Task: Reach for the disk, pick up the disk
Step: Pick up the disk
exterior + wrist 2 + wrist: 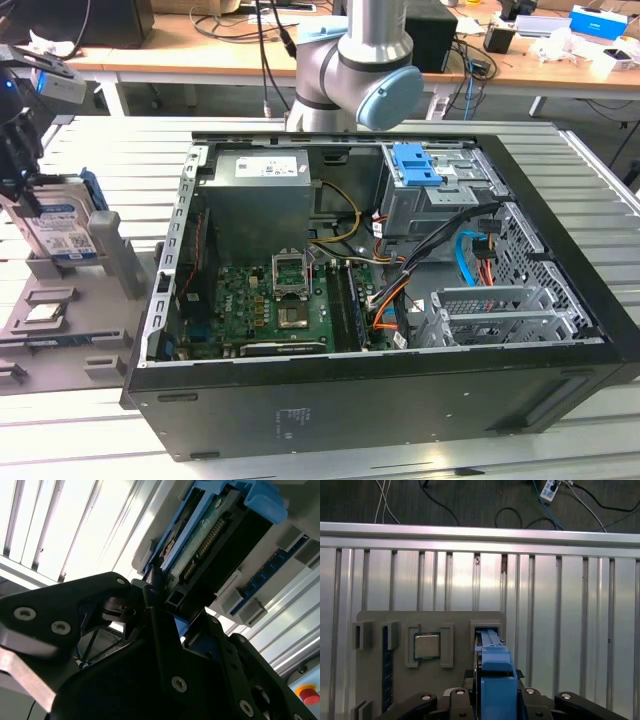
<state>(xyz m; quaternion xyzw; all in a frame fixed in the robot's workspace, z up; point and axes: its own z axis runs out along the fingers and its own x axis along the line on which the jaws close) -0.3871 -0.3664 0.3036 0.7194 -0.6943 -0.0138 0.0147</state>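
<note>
The disk (62, 228) stands on edge in a slot of the grey holder (112, 262) at the exterior view's left, its white-and-blue label facing out. My gripper (18, 170) comes down on it from above. In the first wrist view the disk (495, 667) is seen edge-on, with its blue rail running up the middle. My gripper (496, 692) straddles it, one black finger tight against each side. The second wrist view shows the disk's connector edge (210, 545) just past my gripper (175, 615), which is shut on it. The disk's lower end still sits in the slot.
An open computer case (330, 400) fills the middle of the slatted metal table (570, 605), with a blue latch piece (415, 165) inside. The holder also carries a small square chip (427, 646) and a blue strip (385, 665). The arm's elbow (350, 60) stands behind the case.
</note>
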